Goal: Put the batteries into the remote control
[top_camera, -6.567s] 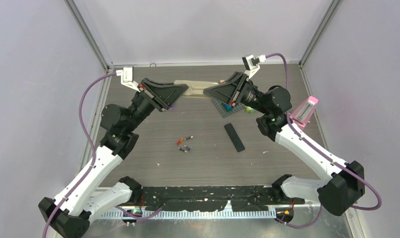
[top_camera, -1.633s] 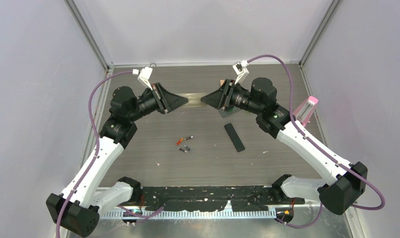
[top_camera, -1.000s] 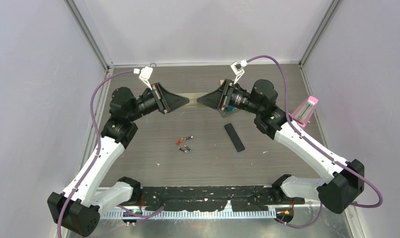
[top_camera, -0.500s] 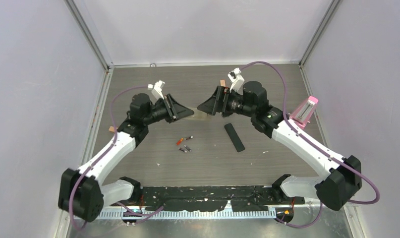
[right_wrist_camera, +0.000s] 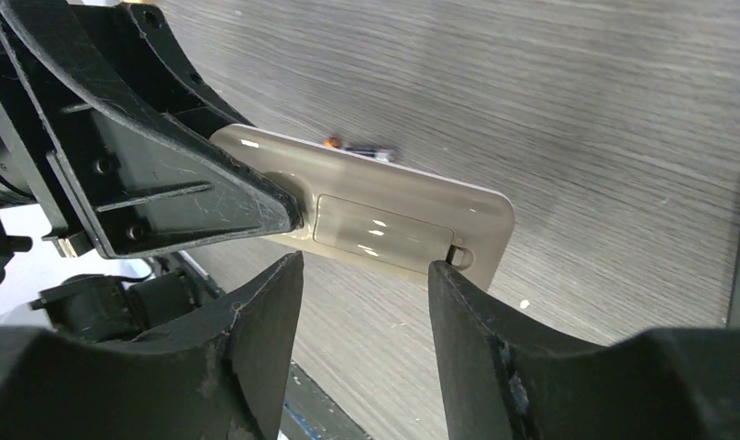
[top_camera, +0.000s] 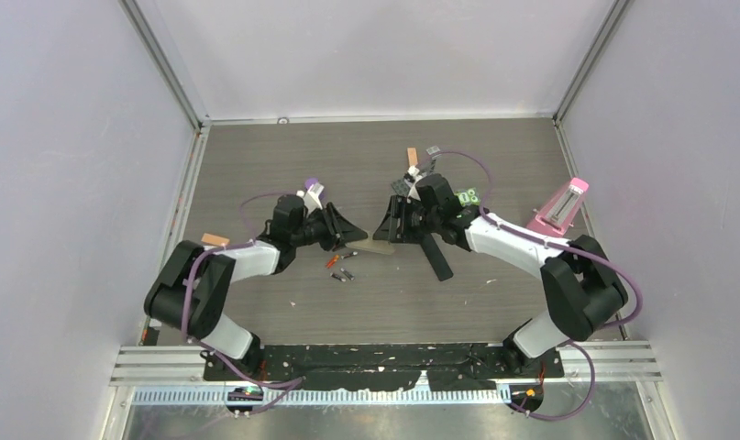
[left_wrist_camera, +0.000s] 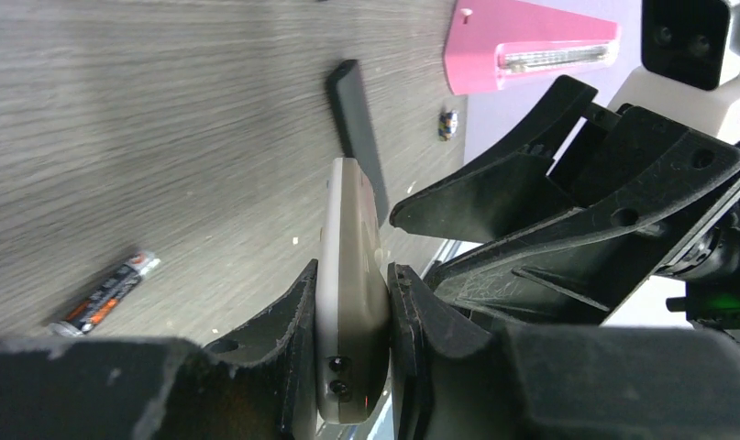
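Observation:
My left gripper (top_camera: 352, 236) is shut on one end of the beige remote control (top_camera: 378, 246), held edge-up just above the table. The left wrist view shows the remote (left_wrist_camera: 352, 229) pinched between both fingers. My right gripper (top_camera: 382, 229) is open and faces the remote's other end. In the right wrist view the remote's back (right_wrist_camera: 393, 220) shows a closed battery cover between my spread fingers (right_wrist_camera: 256, 321), untouched. The batteries lie on the table just below the remote: an orange-red one (top_camera: 336, 261) and three dark ones (top_camera: 346, 274). One battery (left_wrist_camera: 104, 295) shows in the left wrist view.
A long black strip (top_camera: 435, 254) lies right of the batteries, under my right arm. A pink wedge-shaped object (top_camera: 560, 203) stands at the right wall. A green item (top_camera: 468, 195), a dark mat (top_camera: 401, 186) and small tan blocks (top_camera: 411, 156) lie behind.
Both arms have come down from the back of the table to the middle, bringing the remote low beside the batteries. The two grippers stay tip to tip at the remote.

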Action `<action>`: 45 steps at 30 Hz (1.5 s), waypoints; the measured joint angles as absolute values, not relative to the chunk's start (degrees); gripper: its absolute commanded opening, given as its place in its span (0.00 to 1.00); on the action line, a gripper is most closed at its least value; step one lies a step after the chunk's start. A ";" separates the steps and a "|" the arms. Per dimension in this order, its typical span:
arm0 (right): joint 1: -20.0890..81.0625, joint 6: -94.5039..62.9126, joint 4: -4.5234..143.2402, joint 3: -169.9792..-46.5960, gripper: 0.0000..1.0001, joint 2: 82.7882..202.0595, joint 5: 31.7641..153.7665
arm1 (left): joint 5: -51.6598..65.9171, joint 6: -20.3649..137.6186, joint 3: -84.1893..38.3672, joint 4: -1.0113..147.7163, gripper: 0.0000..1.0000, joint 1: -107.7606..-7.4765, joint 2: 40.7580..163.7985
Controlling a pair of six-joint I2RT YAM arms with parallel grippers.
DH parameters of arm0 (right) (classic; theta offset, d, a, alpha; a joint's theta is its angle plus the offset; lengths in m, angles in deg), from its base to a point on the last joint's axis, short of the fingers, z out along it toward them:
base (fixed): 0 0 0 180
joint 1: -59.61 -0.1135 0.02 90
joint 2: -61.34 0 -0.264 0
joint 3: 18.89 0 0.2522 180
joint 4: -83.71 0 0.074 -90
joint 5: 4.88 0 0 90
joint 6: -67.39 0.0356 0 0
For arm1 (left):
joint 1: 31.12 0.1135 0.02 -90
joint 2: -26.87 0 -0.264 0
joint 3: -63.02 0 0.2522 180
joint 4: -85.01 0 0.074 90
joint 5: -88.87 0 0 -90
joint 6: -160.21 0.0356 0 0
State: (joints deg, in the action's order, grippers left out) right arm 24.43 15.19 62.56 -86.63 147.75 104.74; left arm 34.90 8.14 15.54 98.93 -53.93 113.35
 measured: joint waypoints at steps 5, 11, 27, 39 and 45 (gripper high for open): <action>24.41 15.19 64.46 -84.12 0.58 150.03 104.68 | 34.92 7.23 18.06 104.22 0.00 -53.93 118.79; 24.41 15.19 67.82 -83.20 0.58 151.95 104.43 | 34.90 7.86 18.69 107.21 0.00 -53.93 120.80; 24.43 15.54 70.75 -83.09 0.60 156.06 102.90 | 35.38 10.55 21.27 113.44 0.00 -53.93 123.36; 25.16 17.40 73.33 -80.55 0.56 156.37 103.41 | 34.85 9.50 22.49 114.86 0.00 -53.93 123.36; 25.35 17.84 73.44 -79.26 0.44 156.37 103.52 | 34.46 7.29 22.73 115.45 0.00 -53.84 123.80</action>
